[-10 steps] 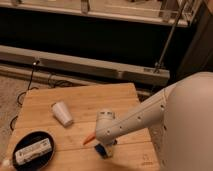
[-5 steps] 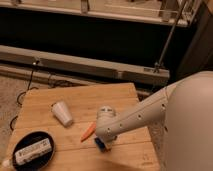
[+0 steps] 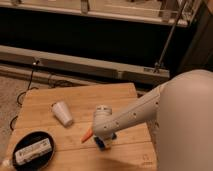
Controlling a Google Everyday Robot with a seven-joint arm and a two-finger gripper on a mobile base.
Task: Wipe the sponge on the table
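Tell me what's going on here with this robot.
The robot's arm reaches over the table, and its gripper, near the front edge, is shut on the sponge, holding it down against the wood. An orange stick lies beside it. A tipped white cup lies further left; a black pan sits at the front-left corner.

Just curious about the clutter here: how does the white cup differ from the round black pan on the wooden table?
The small white cup lies tipped on its side; the round black pan sits flat. The cup is narrower than the pan, which holds a white object. Both rest on the light wooden table, left of the claw, which is shut on the small dark-blue sponge.
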